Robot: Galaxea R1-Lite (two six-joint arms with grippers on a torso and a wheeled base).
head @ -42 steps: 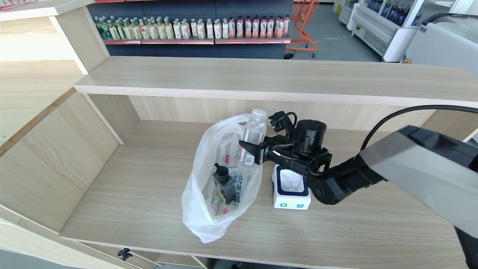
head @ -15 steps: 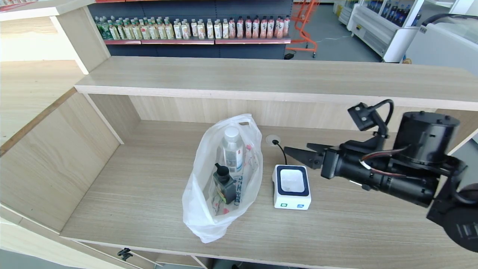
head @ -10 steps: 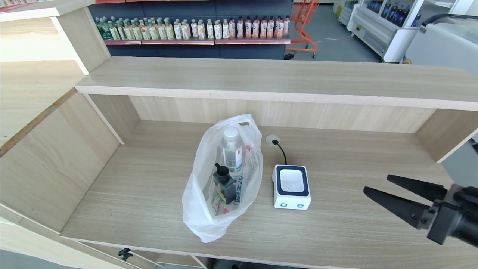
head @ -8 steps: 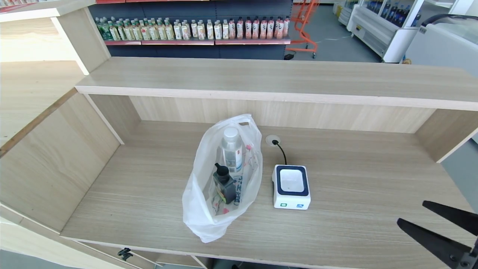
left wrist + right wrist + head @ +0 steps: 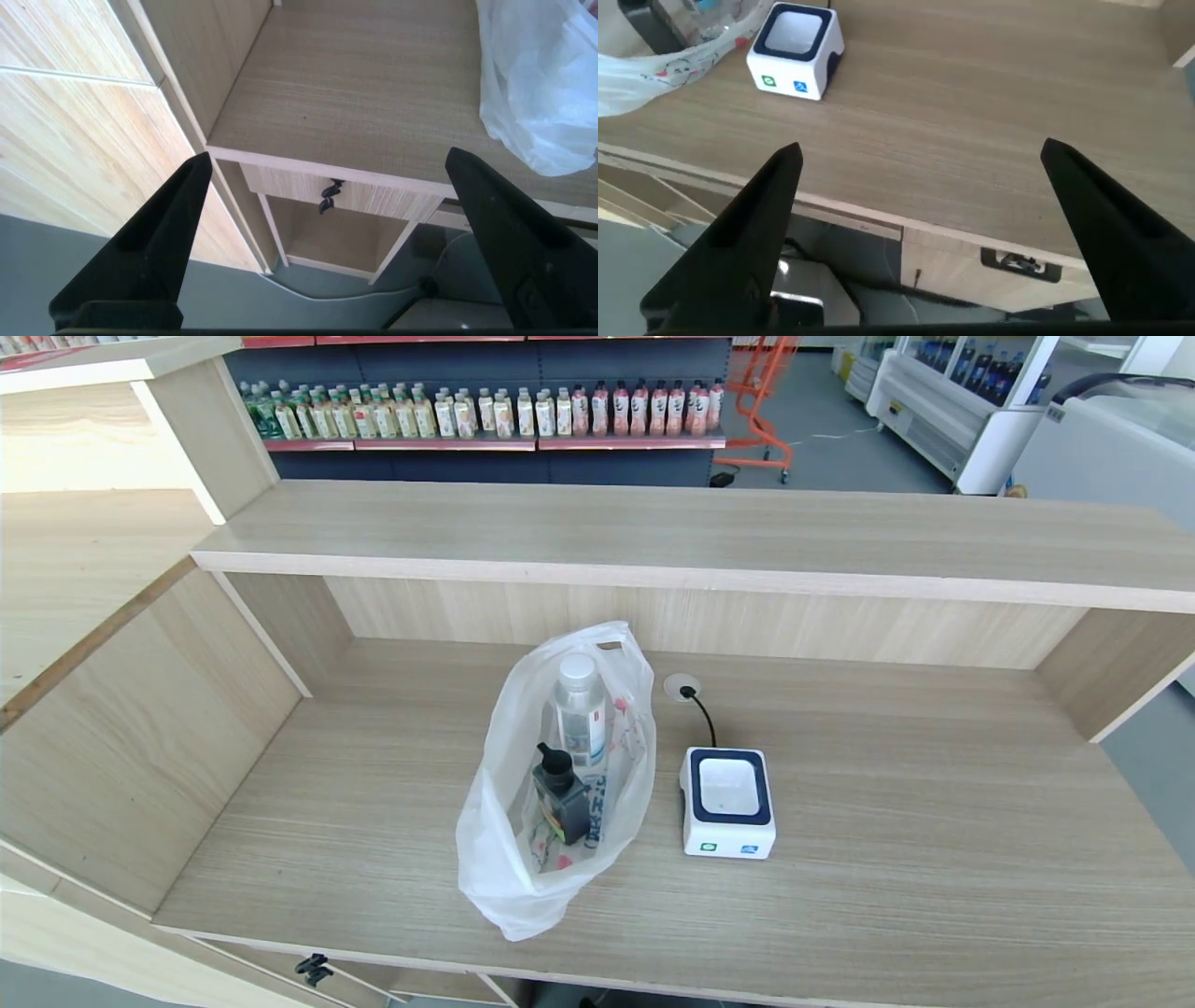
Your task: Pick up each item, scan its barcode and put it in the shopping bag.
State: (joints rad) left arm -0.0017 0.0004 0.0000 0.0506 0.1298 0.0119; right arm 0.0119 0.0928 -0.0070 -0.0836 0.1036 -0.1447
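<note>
Left gripper (image 5: 327, 157), right gripper (image 5: 920, 147) wide apart by wooden counter (image 5: 934, 859); drink shelves (image 5: 485, 415) behind.

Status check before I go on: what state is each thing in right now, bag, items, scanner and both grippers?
shopping bag: open, standing on the counter
clear bottle: capped, inside the bag
dark container: inside the bag
scanner: on the counter beside the bag, cable attached
left gripper: open, empty
right gripper: open, empty
</note>
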